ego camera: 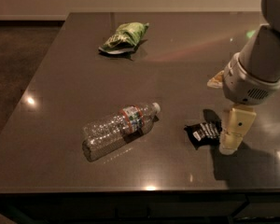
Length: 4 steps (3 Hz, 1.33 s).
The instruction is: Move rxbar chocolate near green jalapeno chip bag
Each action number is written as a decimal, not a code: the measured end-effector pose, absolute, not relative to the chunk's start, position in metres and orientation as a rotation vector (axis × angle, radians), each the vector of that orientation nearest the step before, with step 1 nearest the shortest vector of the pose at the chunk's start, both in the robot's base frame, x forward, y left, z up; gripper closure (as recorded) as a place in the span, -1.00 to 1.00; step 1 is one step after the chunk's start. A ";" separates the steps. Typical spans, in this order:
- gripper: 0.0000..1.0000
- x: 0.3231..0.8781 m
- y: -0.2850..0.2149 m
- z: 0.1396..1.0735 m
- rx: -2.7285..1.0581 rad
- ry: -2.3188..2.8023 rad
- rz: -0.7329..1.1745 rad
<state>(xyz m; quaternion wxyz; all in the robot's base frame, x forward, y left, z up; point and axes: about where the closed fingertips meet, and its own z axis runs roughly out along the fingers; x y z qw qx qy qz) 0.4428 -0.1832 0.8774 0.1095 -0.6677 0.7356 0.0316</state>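
Table (65,78): dark, smooth, polished top, glossy enough to throw back lamp glints and a faint green sheen. Bottle (116,129): clear thin plastic, ribbed and shiny, with a red-and-green label band and a white cap; chip bag (123,37): crinkled light-green film, slight gloss; rxbar (204,132): black wrapper, creased, dull sheen, white print. Gripper (231,141), just right of the rxbar and low over the table: cream hard plastic, matt, under the arm (259,69), a smooth pale-grey moulded shell.
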 end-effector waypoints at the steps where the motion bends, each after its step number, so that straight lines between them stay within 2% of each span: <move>1: -1.00 0.445 -0.183 0.860 -1.976 2.165 0.115; 2: -0.99 0.443 -0.185 0.844 -1.996 2.168 0.136; 4: -0.09 0.441 -0.187 0.834 -2.019 2.183 0.163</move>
